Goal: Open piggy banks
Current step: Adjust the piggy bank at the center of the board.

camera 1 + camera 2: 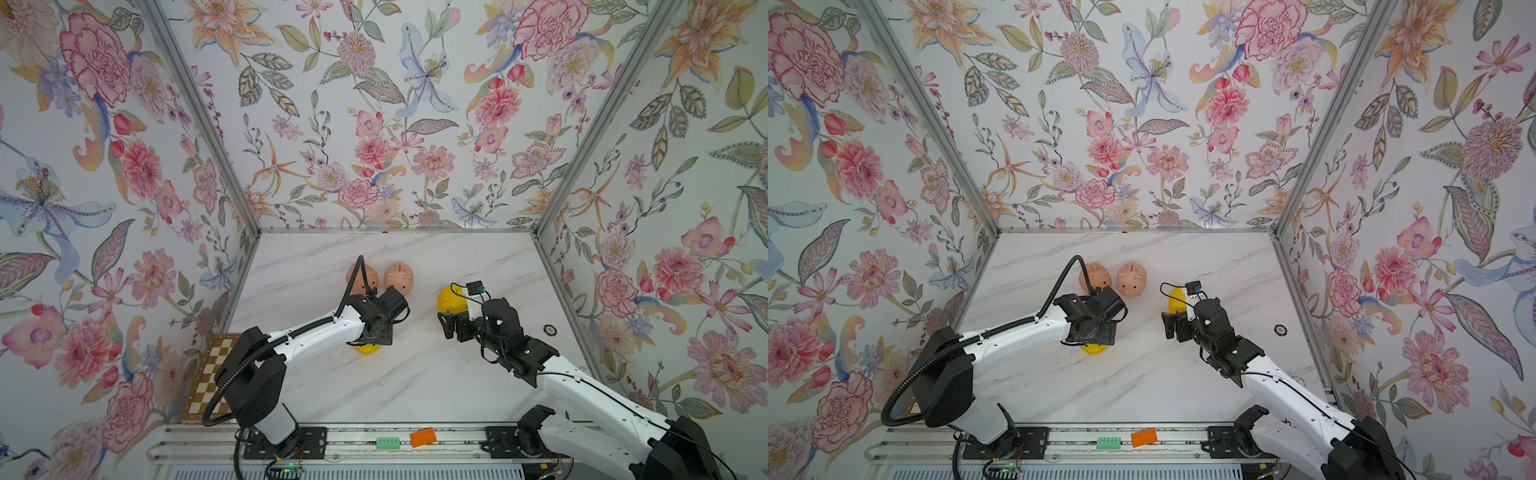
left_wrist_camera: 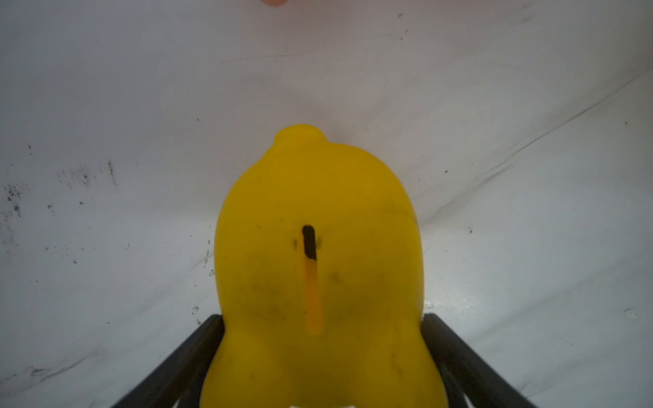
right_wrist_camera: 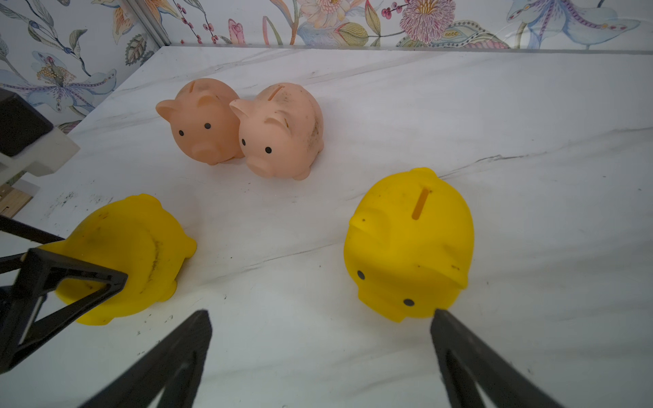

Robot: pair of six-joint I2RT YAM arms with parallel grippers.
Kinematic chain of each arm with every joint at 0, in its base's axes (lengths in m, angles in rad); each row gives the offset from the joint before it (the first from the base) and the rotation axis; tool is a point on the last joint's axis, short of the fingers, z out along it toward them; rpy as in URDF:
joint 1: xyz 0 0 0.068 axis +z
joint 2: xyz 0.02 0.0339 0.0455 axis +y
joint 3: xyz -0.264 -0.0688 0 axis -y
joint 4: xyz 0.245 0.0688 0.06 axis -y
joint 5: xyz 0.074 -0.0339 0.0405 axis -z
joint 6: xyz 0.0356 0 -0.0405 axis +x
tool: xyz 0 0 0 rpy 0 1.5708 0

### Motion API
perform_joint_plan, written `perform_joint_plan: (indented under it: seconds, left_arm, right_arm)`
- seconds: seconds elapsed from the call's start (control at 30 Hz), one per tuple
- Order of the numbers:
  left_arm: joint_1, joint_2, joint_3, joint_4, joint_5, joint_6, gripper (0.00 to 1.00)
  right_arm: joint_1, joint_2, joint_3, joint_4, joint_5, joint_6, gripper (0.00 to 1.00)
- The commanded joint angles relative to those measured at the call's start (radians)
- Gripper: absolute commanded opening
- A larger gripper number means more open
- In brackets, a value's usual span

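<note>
- Yellow piggy bank (image 2: 318,212), barely visible in both top views, sits between the left pincer's fingers in the left wrist view.
- Pink piggy bank (image 3: 205,120) stands beside its paler twin (image 3: 282,130) on the desk (image 3: 530,141).
- Right pincer (image 3: 319,314) gapes empty beside the second yellow piggy bank (image 3: 410,243).

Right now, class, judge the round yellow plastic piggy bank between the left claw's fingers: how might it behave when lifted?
Probably light: the round yellow plastic piggy bank looks hollow, given its coin slot. Its smooth, bulging flanks may slip in the left claw. Rounded all over, it could roll if tipped.
</note>
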Motion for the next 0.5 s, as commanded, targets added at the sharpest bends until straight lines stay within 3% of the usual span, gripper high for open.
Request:
perform_joint_plan:
  seconds: [0.0,0.23,0.37,0.47]
  left_arm:
    - [-0.008,-0.002,-0.012,-0.011,-0.004,0.004,0.75]
    - [-0.006,-0.038,-0.022,0.041,0.033,0.057,0.56]
    - [-0.005,-0.074,-0.023,0.059,0.061,0.09,0.52]
    - [-0.003,-0.13,-0.063,0.152,0.151,0.126,0.52]
  right_arm:
    - [0.008,-0.009,-0.002,0.002,-0.01,-0.003,0.99]
    - [0.021,0.018,0.016,0.016,-0.045,0.003,0.99]
    - [0.037,0.041,0.038,0.023,-0.074,0.006,0.99]
    - [0.039,0.044,0.031,0.054,-0.153,0.016,0.99]
